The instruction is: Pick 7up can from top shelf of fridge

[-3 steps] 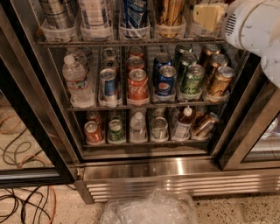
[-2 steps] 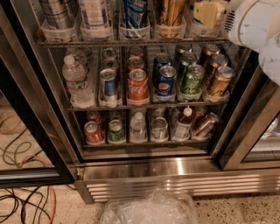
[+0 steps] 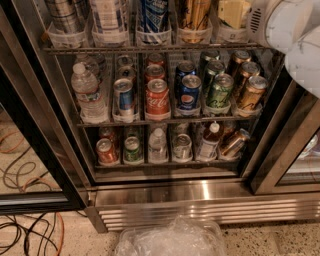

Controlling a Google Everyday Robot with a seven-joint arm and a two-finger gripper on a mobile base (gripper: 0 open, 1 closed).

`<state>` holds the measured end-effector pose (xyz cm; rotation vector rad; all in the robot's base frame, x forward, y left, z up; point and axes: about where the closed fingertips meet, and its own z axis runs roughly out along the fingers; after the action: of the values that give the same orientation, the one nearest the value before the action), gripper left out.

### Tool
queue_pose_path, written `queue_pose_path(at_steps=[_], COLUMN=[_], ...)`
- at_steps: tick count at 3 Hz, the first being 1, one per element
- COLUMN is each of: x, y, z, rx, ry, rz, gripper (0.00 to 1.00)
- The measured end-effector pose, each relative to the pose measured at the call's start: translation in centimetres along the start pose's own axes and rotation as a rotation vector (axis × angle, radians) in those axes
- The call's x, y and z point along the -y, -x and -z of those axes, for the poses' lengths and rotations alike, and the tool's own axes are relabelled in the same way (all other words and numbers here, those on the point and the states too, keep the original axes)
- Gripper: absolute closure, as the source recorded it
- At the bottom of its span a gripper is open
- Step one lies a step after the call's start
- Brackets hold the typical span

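The fridge [image 3: 200, 192] stands open in front of me, with steel walls and a ribbed steel base. The top shelf [image 3: 150, 48] is a wire rack with clear lane trays holding tall cans, cut off by the top edge. A tall silvery-white can [image 3: 107, 15] in the second lane from the left may be the 7up can, but I cannot read its lettering. My white arm [image 3: 290, 30] reaches in at the top right, in front of the shelf's right end. The gripper itself is partly in view.
Other top shelf lanes hold a patterned silver can [image 3: 64, 15], a blue can [image 3: 153, 14] and a gold can [image 3: 193, 14]. Below are a water bottle [image 3: 87, 92], a Coca-Cola can [image 3: 157, 99], a Pepsi can [image 3: 190, 95] and a green can [image 3: 219, 92]. Crumpled clear plastic [image 3: 170, 237] and cables [image 3: 30, 235] lie on the floor.
The white arm has shifted slightly at the top right. The cans and shelves have not moved.
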<state>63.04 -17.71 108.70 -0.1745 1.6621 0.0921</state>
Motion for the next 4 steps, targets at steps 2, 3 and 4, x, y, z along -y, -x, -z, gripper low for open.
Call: queue_pose_path(at_steps=[2, 3, 4], x=[0.8, 0.9, 0.9], y=[-0.6, -0.6, -0.8], z=[-1.2, -2.2, -3.0], rx=[-0.006, -0.002, 0.004], ry=[-0.029, -0.039, -0.054], rz=[-0.036, -0.058, -0.089], gripper=[0.35, 0.33, 0.34])
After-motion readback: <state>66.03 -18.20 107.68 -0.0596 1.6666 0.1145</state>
